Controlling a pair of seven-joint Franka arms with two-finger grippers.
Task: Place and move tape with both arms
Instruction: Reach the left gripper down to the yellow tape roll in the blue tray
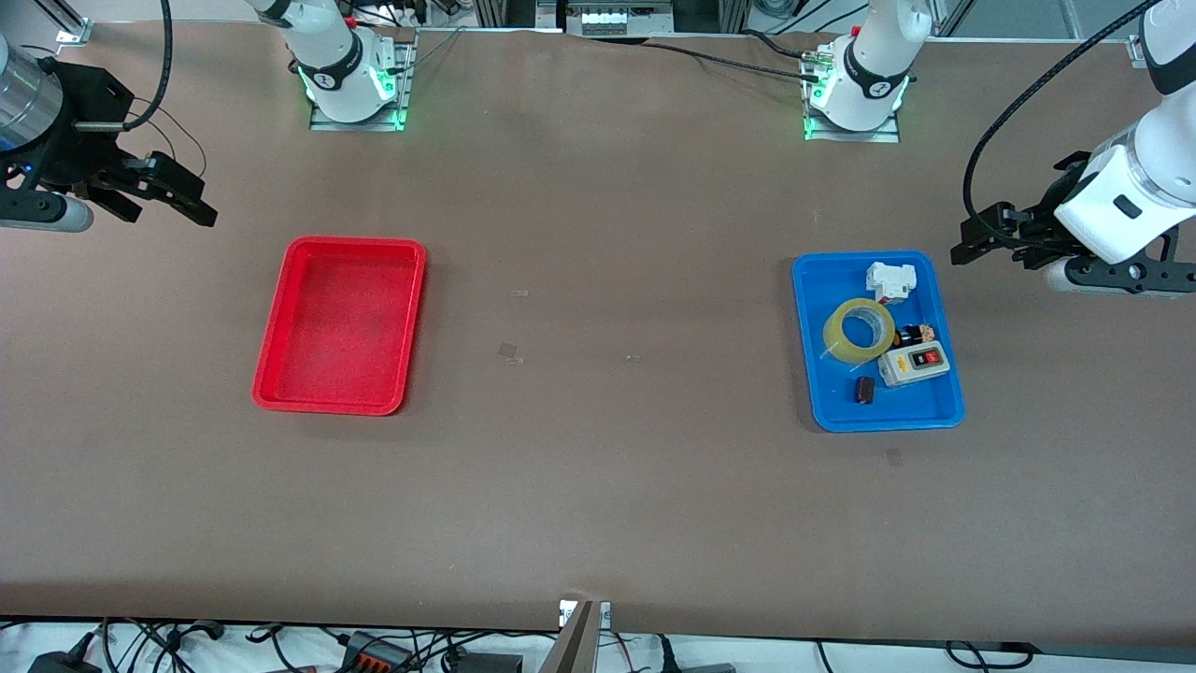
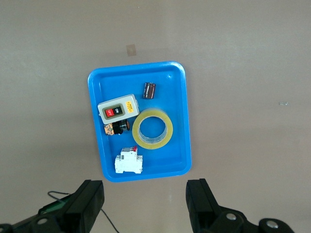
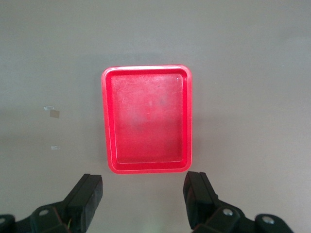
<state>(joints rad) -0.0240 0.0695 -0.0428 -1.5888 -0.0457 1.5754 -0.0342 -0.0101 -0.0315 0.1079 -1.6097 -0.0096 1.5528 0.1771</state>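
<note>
A: Two trays on the table [image 1: 598, 523], both about level in depth. Nearest inside the blue tray [image 1: 939, 416], toward the left arm's end: a small dark cylinder [image 1: 864, 390], lying on its side.

B: Then the grey switch box [image 1: 915, 364], just farther from the front camera, red and black buttons on its face. Lettering on them too small to read for sure.

A: And the tape [image 1: 859, 331]?

B: Flat in the blue tray, hole facing straight up, so no long axis to speak of, just a ring. Beside the switch box, toward the right arm's end of that tray. No printing visible on the roll.

A: Next to it, a small black-and-orange part [image 1: 914, 334]. Farther still, a white breaker-like block [image 1: 889, 281] with a red tab.

B: Empty inside, the red tray [image 1: 269, 369], toward the right arm's end.

A: Grippers?

B: Left gripper [image 1: 972, 245] up over bare table beside the blue tray, fingers spread wide, holding nothing. Right gripper [image 1: 177, 192] likewise raised over bare table near the red tray, wide apart, nothing between the fingers.
</note>
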